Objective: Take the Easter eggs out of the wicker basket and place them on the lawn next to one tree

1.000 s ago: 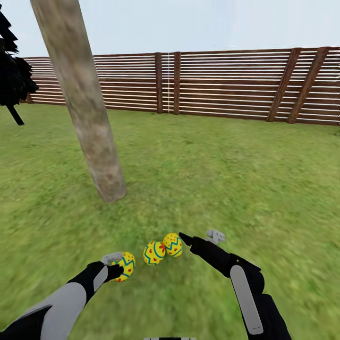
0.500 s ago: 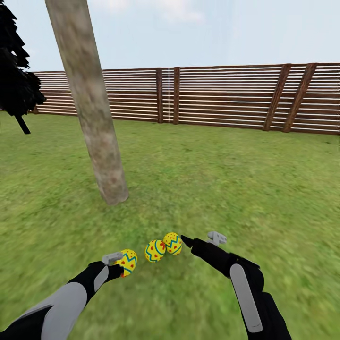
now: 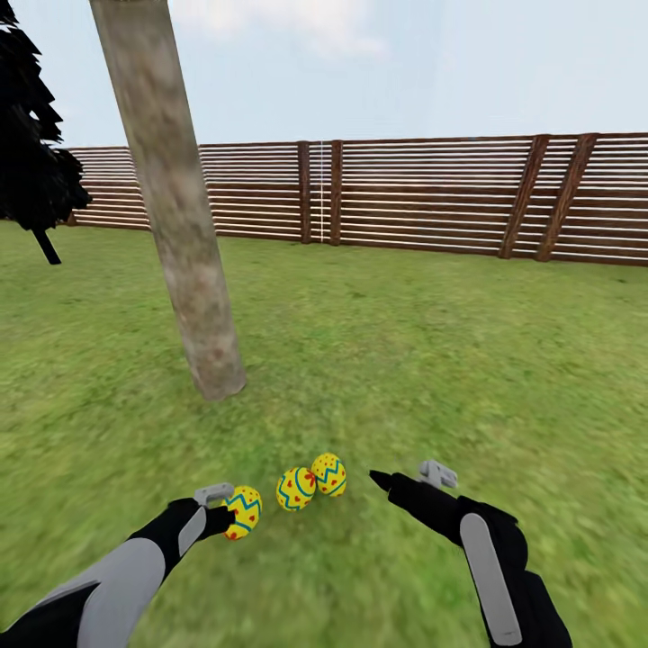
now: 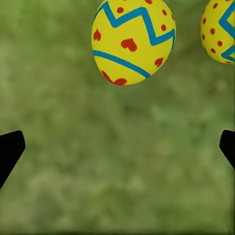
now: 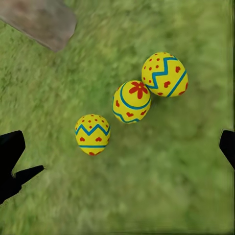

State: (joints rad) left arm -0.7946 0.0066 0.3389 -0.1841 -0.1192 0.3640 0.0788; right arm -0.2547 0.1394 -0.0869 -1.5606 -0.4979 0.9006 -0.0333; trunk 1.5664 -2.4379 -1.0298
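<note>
While open, left hand (image 3: 219,506) beside nearest egg (image 3: 241,512), both on lawn (image 3: 432,360)

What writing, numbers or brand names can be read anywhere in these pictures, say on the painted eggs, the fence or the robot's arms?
None: no words, numbers or logos can be read in any view.
The three Easter eggs carry only patterns: blue zigzag bands, red dots, hearts and a red flower shape.
The wooden fence shows plain slats, no sign.
The tree trunk is bare bark.
The robot's arms and the right gripper are plain black and grey, unmarked.
</note>
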